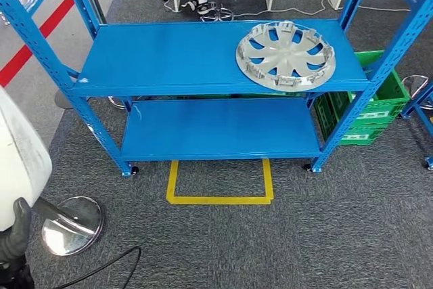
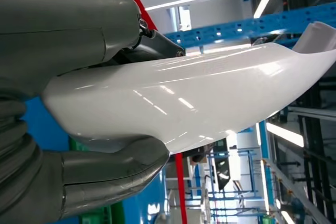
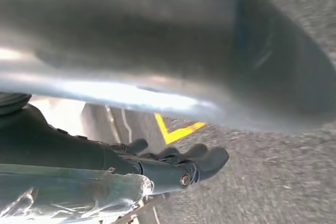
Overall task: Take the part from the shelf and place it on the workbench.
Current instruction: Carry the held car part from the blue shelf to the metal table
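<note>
The left robot hand (image 2: 67, 129) grips a glossy white curved plastic part (image 2: 190, 98), its thick grey thumb pressed along one face and the grey palm and darker fingers against the other, so the panel is clamped between them. From the head view the same white part (image 1: 20, 160) sits at the lower left edge, with dark fingertips (image 1: 17, 231) curled under its lower end. The right robot hand (image 3: 174, 163) reaches out over grey carpet, its dark fingers stretched nearly straight and close together, touching nothing that can be made out (a broad blurred silver shape crosses the picture above them, and whether the hand holds anything there I cannot tell). Ahead stands a blue metal two-tier shelf (image 1: 163, 59); on its upper tier, toward the right end, lies a silver spoked wheel cover (image 1: 285, 55), flat, with its near rim over the front edge. A green plastic crate (image 1: 375, 109) sits on the floor behind the shelf's right posts, and a yellow tape outline (image 1: 219, 197) marks the carpet just before the lower tier
</note>
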{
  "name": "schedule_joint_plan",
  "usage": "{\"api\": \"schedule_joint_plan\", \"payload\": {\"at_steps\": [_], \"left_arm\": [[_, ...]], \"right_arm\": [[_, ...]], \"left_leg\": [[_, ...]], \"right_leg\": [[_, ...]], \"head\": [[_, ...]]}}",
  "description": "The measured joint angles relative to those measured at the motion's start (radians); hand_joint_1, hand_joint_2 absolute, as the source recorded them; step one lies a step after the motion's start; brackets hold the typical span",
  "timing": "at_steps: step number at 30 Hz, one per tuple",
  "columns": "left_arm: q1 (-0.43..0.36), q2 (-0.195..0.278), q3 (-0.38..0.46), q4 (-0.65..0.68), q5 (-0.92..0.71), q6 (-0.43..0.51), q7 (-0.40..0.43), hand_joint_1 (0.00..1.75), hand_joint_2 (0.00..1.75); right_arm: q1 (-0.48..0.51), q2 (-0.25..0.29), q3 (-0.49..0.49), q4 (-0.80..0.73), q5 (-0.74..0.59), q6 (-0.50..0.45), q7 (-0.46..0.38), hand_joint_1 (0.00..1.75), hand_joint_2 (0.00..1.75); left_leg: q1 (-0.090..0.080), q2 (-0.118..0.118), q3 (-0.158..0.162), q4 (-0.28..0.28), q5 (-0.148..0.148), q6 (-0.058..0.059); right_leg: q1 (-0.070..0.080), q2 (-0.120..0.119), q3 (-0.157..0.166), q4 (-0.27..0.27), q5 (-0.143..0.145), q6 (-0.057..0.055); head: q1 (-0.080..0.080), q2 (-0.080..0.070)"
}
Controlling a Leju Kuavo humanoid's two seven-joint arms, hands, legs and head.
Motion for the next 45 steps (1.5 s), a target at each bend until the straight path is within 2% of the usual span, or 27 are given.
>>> {"api": "schedule_joint_plan", "payload": {"at_steps": [2,4,6,7,9,11,13,14,16,17,19,21,22,23,24,26,27,29,32,34,36,37,38,39,41,43,45], "left_arm": [[0.002,-0.006,-0.011,-0.005,-0.008,0.015,0.000,1.75,1.75],[0.007,-0.008,-0.029,-0.016,-0.013,0.034,0.000,1.75,1.75],[0.012,-0.011,-0.054,-0.028,-0.019,0.048,0.000,1.75,1.75],[0.014,-0.013,-0.067,-0.032,-0.021,0.052,0.000,1.75,1.75],[0.017,-0.015,-0.089,-0.040,-0.023,0.055,0.000,1.75,1.75],[0.017,-0.015,-0.108,-0.048,-0.022,0.053,0.000,1.75,1.75],[0.017,-0.013,-0.127,-0.057,-0.023,0.047,0.000,1.75,1.75],[0.018,-0.011,-0.137,-0.061,-0.023,0.046,0.000,1.75,1.75],[0.018,-0.007,-0.155,-0.066,-0.022,0.054,0.000,1.75,1.75],[0.018,-0.005,-0.163,-0.067,-0.020,0.060,0.000,1.75,1.75],[0.017,-0.002,-0.178,-0.069,-0.019,0.069,0.000,1.75,1.75],[0.018,0.000,-0.188,-0.069,-0.019,0.073,0.000,1.75,1.75],[0.018,0.001,-0.191,-0.069,-0.019,0.073,0.000,1.75,1.75],[0.017,0.002,-0.194,-0.069,-0.019,0.073,0.000,1.75,1.75],[0.017,0.003,-0.196,-0.069,-0.019,0.074,0.000,1.75,1.75],[0.018,0.003,-0.200,-0.069,-0.021,0.081,0.000,1.75,1.75],[0.019,0.004,-0.202,-0.069,-0.029,0.087,0.000,1.75,1.75],[0.025,0.007,-0.214,-0.069,-0.074,0.101,0.001,1.75,1.75],[0.043,0.027,-0.259,-0.069,-0.192,0.134,0.005,1.75,1.75],[0.053,0.042,-0.291,-0.068,-0.222,0.151,0.009,1.75,1.75],[0.058,0.050,-0.310,-0.068,-0.200,0.155,0.018,1.75,1.75],[0.059,0.053,-0.315,-0.067,-0.187,0.155,0.022,1.75,1.75],[0.060,0.055,-0.319,-0.067,-0.179,0.155,0.026,1.75,1.75],[0.061,0.057,-0.324,-0.066,-0.174,0.155,0.028,1.75,1.75],[0.062,0.061,-0.332,-0.066,-0.167,0.155,0.034,1.75,1.75],[0.062,0.063,-0.337,-0.065,-0.137,0.144,0.057,1.75,1.75],[0.064,0.068,-0.337,-0.064,-0.057,0.101,0.107,1.75,1.75]], "right_arm": [[-0.003,0.006,0.005,0.000,0.037,0.005,0.054,0.00,0.00],[-0.003,0.008,0.023,0.001,0.095,0.011,0.106,0.00,0.00],[-0.003,0.008,0.050,0.000,0.144,0.028,0.134,0.00,0.00],[-0.004,0.008,0.063,0.000,0.156,0.037,0.139,0.00,0.00],[-0.005,0.008,0.084,0.000,0.173,0.048,0.141,0.00,0.00],[-0.005,0.008,0.105,0.000,0.196,0.058,0.141,0.00,0.00],[-0.006,0.007,0.128,0.000,0.220,0.070,0.142,0.00,0.00],[-0.006,0.007,0.138,0.000,0.222,0.082,0.141,0.00,0.00],[-0.006,0.005,0.148,0.000,0.208,0.117,0.138,0.00,0.00],[-0.006,0.004,0.149,0.000,0.198,0.134,0.137,0.00,0.00],[-0.002,0.003,0.149,0.001,0.190,0.152,0.138,0.00,0.00],[0.000,0.004,0.149,0.001,0.189,0.159,0.139,0.00,0.00],[0.000,0.004,0.149,0.001,0.190,0.160,0.140,0.00,0.00],[-0.001,0.004,0.149,0.001,0.190,0.160,0.140,0.00,0.00],[-0.001,0.004,0.149,0.001,0.191,0.162,0.140,0.00,0.00],[-0.003,0.004,0.150,0.001,0.195,0.168,0.139,0.00,0.00],[-0.006,0.004,0.151,0.001,0.194,0.176,0.136,0.00,0.00],[-0.012,0.004,0.151,0.001,0.181,0.200,0.124,0.00,0.00],[-0.017,0.005,0.149,0.001,0.169,0.227,0.109,0.00,0.00],[-0.016,0.006,0.149,0.001,0.177,0.238,0.105,0.00,0.00],[-0.015,0.006,0.149,0.001,0.186,0.247,0.097,0.00,0.00],[-0.013,0.006,0.149,0.001,0.187,0.250,0.092,0.00,0.00],[-0.011,0.006,0.149,0.001,0.188,0.253,0.088,0.00,0.00],[-0.008,0.006,0.148,0.001,0.187,0.255,0.086,0.00,0.00],[-0.005,0.007,0.149,0.001,0.187,0.256,0.084,0.00,0.00],[-0.005,0.009,0.149,0.001,0.188,0.257,0.083,0.00,0.00],[-0.004,0.010,0.149,0.001,0.193,0.260,0.081,0.00,0.00]], "left_leg": [[0.002,-0.001,-0.014,0.013,-0.017,-0.011],[0.004,-0.001,-0.046,0.099,-0.103,-0.021],[0.006,-0.002,-0.084,0.240,-0.194,-0.028],[0.007,-0.002,-0.090,0.288,-0.209,-0.029],[0.007,-0.002,-0.060,0.291,-0.176,-0.029],[0.007,-0.002,0.024,0.185,-0.122,-0.024],[0.005,-0.002,0.101,0.067,-0.110,-0.015],[0.003,-0.002,0.116,0.035,-0.113,-0.011],[0.004,-0.002,0.108,0.012,-0.114,-0.003],[0.006,-0.002,0.100,0.007,-0.110,0.002],[0.010,-0.002,0.086,0.000,-0.100,0.016],[0.007,-0.001,0.069,0.003,-0.085,0.025],[0.006,0.000,0.060,0.005,-0.077,0.026],[0.005,0.001,0.050,0.008,-0.070,0.026],[0.005,0.002,0.038,0.011,-0.063,0.026],[0.004,0.001,0.017,0.017,-0.050,0.022],[0.003,0.001,0.010,0.020,-0.045,0.019],[0.000,0.005,0.006,0.022,-0.033,0.010],[0.002,0.014,0.003,0.023,-0.025,-0.008],[0.004,0.013,-0.020,0.070,-0.082,-0.020],[0.006,0.009,-0.065,0.191,-0.175,-0.026],[0.006,0.008,-0.084,0.252,-0.203,-0.027],[0.006,0.008,-0.091,0.290,-0.212,-0.027],[0.006,0.007,-0.080,0.291,-0.201,-0.026],[0.006,-0.011,-0.001,0.187,-0.149,-0.017],[0.008,-0.052,0.088,0.054,-0.118,-0.005],[0.008,-0.068,0.117,0.002,-0.118,0.002]], "right_leg": [[-0.001,-0.002,-0.018,0.005,0.016,-0.015],[-0.004,-0.005,-0.038,0.006,0.037,-0.029],[-0.003,-0.006,-0.066,0.008,0.058,-0.035],[-0.003,-0.007,-0.081,0.009,0.068,-0.035],[-0.003,-0.007,-0.109,0.015,0.083,-0.032],[-0.002,-0.007,-0.133,0.025,0.094,-0.026],[0.001,-0.007,-0.151,0.034,0.107,-0.017],[0.002,-0.007,-0.159,0.036,0.116,-0.012],[0.001,-0.006,-0.178,0.038,0.132,-0.003],[0.001,-0.005,-0.190,0.045,0.124,0.002],[-0.001,-0.003,-0.220,0.112,0.059,0.012],[-0.003,-0.003,-0.254,0.246,-0.030,0.019],[-0.004,-0.003,-0.262,0.304,-0.054,0.022],[-0.004,-0.003,-0.257,0.333,-0.057,0.022],[-0.003,-0.003,-0.234,0.324,-0.042,0.022],[-0.003,-0.006,-0.140,0.212,0.004,0.019],[-0.002,-0.013,-0.086,0.135,0.010,0.017],[0.002,-0.022,-0.028,0.042,0.002,0.005],[0.005,-0.010,-0.040,0.030,0.014,-0.021],[0.002,0.000,-0.054,0.027,0.034,-0.036],[0.002,0.014,-0.075,0.028,0.055,-0.043],[0.002,0.022,-0.088,0.029,0.064,-0.044],[0.002,0.031,-0.100,0.030,0.073,-0.043],[0.003,0.041,-0.110,0.031,0.080,-0.041],[0.003,0.062,-0.126,0.031,0.094,-0.036],[0.004,0.084,-0.138,0.033,0.106,-0.029],[0.004,0.103,-0.149,0.034,0.119,-0.019]], "head": [[0.001,0.000],[-0.003,0.000],[-0.007,0.000],[-0.007,0.000],[-0.007,0.000],[-0.008,0.000],[-0.007,0.000],[-0.006,0.000],[-0.007,0.000],[-0.006,0.000],[-0.001,0.000],[0.004,0.000],[0.004,0.000],[0.004,0.000],[0.004,0.000],[0.004,0.000],[0.005,0.000],[0.002,0.000],[0.000,0.000],[-0.003,0.000],[-0.005,0.000],[-0.005,0.000],[-0.005,0.000],[-0.005,0.000],[-0.005,0.000],[-0.004,0.000],[-0.004,0.000]]}}
